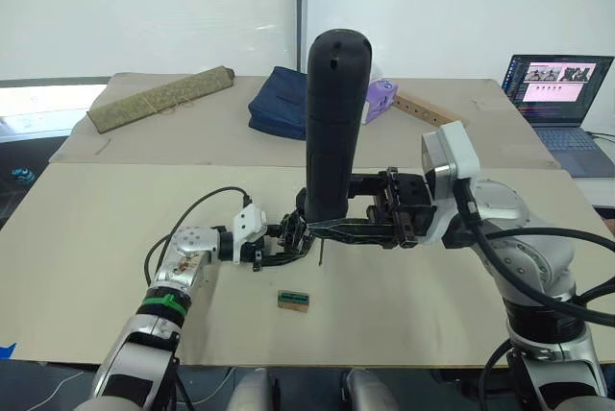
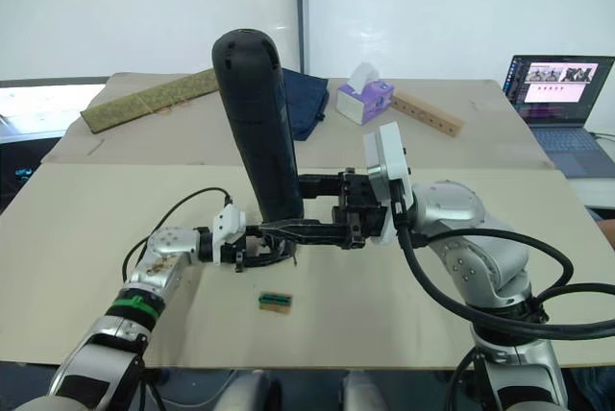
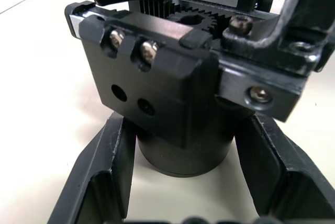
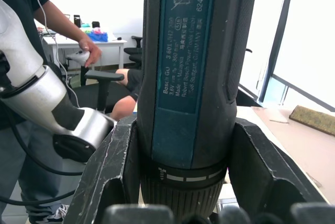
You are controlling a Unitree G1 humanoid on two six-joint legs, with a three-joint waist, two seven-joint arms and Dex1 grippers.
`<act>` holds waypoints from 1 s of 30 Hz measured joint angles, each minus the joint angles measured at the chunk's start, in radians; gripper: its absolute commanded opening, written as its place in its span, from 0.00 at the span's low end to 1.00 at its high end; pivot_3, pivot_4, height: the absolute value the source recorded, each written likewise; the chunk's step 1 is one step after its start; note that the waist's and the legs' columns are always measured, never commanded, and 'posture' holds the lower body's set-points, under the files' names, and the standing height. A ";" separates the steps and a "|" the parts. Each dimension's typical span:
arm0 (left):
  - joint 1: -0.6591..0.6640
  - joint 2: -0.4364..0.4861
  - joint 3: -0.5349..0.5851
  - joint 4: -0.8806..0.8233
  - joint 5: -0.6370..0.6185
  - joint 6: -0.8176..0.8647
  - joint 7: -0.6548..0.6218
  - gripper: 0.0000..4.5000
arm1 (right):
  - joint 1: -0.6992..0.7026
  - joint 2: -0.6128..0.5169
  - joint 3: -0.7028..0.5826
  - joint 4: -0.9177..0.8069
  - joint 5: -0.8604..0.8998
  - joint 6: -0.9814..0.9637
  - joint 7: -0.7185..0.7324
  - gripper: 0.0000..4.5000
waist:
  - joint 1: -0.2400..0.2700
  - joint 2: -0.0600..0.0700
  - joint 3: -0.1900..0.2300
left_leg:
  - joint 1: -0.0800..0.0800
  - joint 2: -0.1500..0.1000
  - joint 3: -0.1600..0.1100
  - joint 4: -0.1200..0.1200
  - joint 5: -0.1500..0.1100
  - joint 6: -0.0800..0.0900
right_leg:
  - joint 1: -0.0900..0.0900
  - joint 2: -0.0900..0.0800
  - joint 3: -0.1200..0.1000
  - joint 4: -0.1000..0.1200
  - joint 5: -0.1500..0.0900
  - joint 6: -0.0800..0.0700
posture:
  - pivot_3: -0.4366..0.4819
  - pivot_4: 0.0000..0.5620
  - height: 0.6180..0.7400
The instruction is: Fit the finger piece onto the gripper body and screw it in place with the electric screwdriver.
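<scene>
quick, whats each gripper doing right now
Left gripper: shut on the gripper body, fingers on either side of its round motor end.
Right gripper: shut on the electric screwdriver, held upright, bit end down.

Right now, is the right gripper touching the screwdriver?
Touching. In the right wrist view, both fingers of the right gripper press against the sides of the screwdriver, no gap.

Pale walls behind tan table [image 1: 86,267] — laptop [image 1: 562,94] at far right, window [image 4: 309,41] bright.
</scene>
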State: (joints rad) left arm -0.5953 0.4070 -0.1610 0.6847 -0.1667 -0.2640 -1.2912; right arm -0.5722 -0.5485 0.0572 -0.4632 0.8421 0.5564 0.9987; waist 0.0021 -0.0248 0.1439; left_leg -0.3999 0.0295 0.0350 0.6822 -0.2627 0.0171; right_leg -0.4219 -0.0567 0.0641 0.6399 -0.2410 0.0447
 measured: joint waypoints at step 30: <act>0.282 -0.026 0.074 -0.385 -0.045 0.182 0.240 0.98 | -0.013 0.008 -0.001 0.002 0.004 0.027 0.000 0.43 | -0.009 0.000 0.000 | 0.000 0.002 -0.003 0.000 0.000 0.000 | -0.001 -0.001 0.000 0.001 0.000 0.000 | 0.48 0.27 1.00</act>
State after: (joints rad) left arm -0.3135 0.3810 -0.0865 0.2997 -0.2114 -0.0821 -1.0508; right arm -0.5849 -0.5402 0.0560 -0.4611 0.8464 0.5830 0.9989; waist -0.0070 -0.0248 0.1438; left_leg -0.3998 0.0312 0.0316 0.6820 -0.2627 0.0171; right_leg -0.4225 -0.0574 0.0644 0.6411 -0.2409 0.0450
